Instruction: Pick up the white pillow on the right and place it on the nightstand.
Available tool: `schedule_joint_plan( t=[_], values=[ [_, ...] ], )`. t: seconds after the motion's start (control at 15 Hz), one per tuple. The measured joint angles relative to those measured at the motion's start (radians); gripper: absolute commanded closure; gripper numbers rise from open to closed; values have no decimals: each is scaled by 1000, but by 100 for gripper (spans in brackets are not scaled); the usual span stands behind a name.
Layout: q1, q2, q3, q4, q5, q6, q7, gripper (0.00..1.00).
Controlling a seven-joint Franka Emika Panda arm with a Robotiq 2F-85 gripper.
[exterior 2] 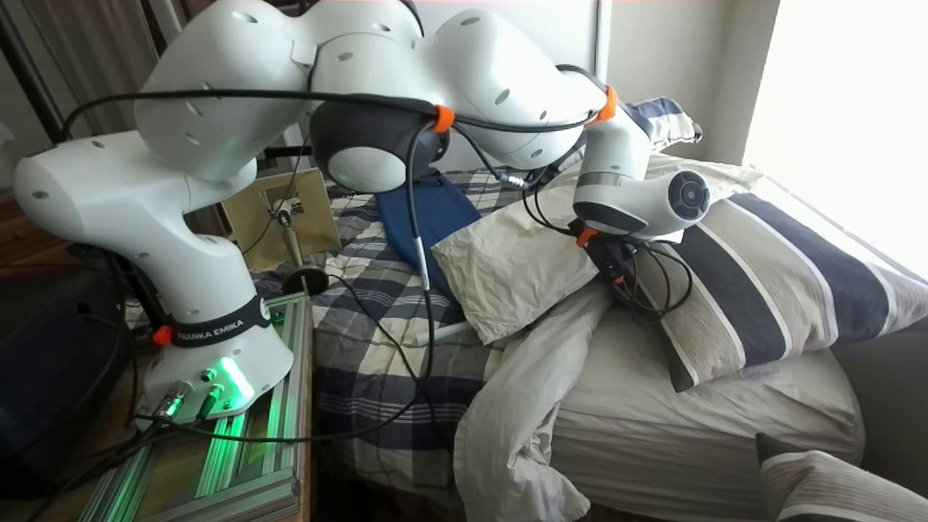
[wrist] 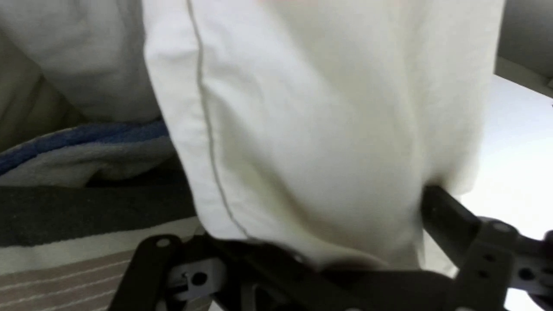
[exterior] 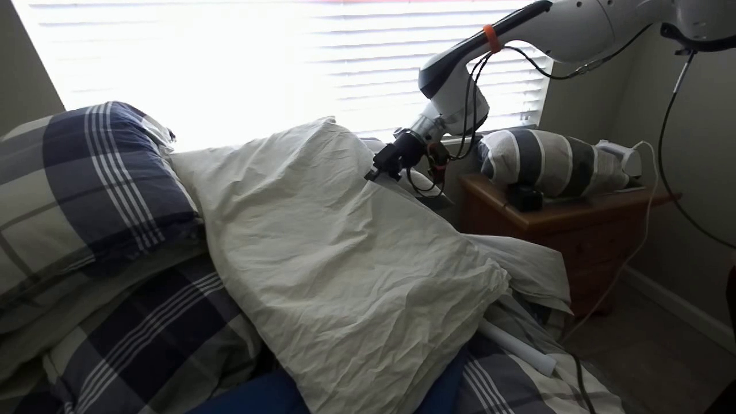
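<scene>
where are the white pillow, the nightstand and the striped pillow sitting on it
White pillow [exterior: 345,256]: in an exterior view, the middle of its wrinkled face.
Nightstand [exterior: 598,241]: in an exterior view, the brown wood below its top.
Striped pillow [exterior: 555,164]: in an exterior view, the middle of its rounded side.

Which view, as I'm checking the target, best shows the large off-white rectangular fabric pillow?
The pillow shows best in an exterior view, its broad face nearly whole. In an exterior view where the white robot arm crosses it, only parts show; the wrist view gives just a close-up.
</scene>
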Motion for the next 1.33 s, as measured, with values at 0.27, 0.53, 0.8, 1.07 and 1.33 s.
schedule_joint_plan(
  t=[0.27,0.53,0.8,1.07,1.33],
  values=[
    [0,0,-13,28,82,-120,0,0],
    [15,-5,-48,50,141,-172,4,34],
    [68,-39,-114,49,211,-135,66,62],
    [136,-114,-186,20,293,-77,126,87],
    [193,-225,-258,-37,391,-66,158,94]
  ],
)
